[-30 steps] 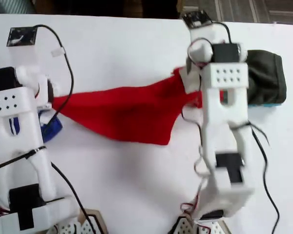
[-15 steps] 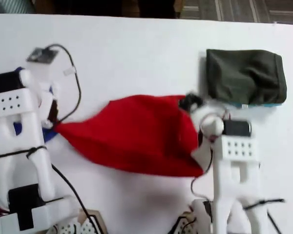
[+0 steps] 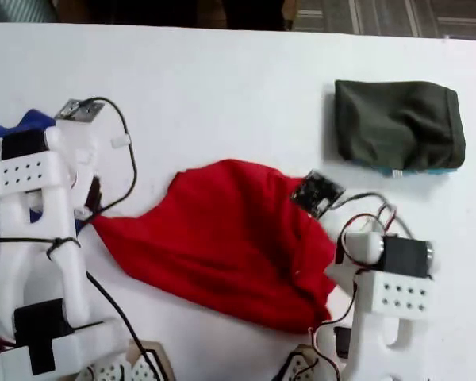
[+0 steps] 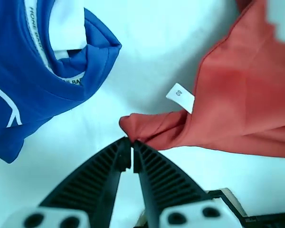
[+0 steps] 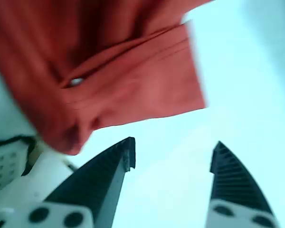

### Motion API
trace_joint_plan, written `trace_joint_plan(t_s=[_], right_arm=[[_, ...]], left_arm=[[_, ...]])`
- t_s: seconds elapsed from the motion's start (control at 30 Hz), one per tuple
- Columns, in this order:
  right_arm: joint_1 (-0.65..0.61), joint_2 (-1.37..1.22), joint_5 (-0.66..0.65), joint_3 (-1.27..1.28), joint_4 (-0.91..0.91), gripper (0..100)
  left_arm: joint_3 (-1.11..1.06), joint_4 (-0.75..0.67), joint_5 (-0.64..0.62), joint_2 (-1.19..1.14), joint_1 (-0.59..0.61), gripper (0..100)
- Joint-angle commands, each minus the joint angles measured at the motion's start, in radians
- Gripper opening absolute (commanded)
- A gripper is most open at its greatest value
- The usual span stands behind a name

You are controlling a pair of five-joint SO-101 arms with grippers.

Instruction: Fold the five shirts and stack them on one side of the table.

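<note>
High view: right arm (image 3: 385, 294) withdrew; red shirt (image 3: 222, 238) slackened.

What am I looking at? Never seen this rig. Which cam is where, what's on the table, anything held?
Two small robot arms sit side by side at a white table. The high view comes from a fixed camera looking down. In it, the left arm is at the picture's left and the right arm at its right. The other two pictures come from a camera on each wrist, looking along that arm's own gripper.

On the table are at least four shirts:
- a red shirt, spread loosely in the middle
- a blue shirt, bunched beside the left arm
- a green shirt, folded, at the far right, with a teal one under it

The left gripper is shut on a corner of the red shirt. The right gripper is open by the shirt's other edge and holds nothing.
</note>
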State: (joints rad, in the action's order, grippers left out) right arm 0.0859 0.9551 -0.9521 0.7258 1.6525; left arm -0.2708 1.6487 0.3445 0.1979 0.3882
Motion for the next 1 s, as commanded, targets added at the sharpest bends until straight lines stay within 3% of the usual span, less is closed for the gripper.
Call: trace_joint_plan(t_s=[0.0,0.1,0.3,0.43,0.67,0.97], right_arm=[[0.005,0.005,0.201,-0.173,-0.09,27.1],[-0.047,-0.113,0.396,-0.253,-0.231,25.3],[-0.337,-0.585,0.566,-0.517,-0.286,25.3],[-0.463,-0.923,0.637,-0.795,-0.283,25.4],[-0.506,-1.417,0.744,-1.267,-0.226,25.4],[-0.61,-1.853,0.761,-1.743,-0.051,25.4]], left_arm=[[0.002,-0.005,0.003,0.014,0.009,3],[0.004,-0.005,-0.002,0.014,0.009,3],[0.004,-0.005,-0.003,0.014,0.009,3],[0.004,-0.005,-0.003,0.014,0.009,3],[0.004,-0.005,-0.003,0.014,0.011,3],[0.004,-0.012,-0.003,0.014,0.009,3]])
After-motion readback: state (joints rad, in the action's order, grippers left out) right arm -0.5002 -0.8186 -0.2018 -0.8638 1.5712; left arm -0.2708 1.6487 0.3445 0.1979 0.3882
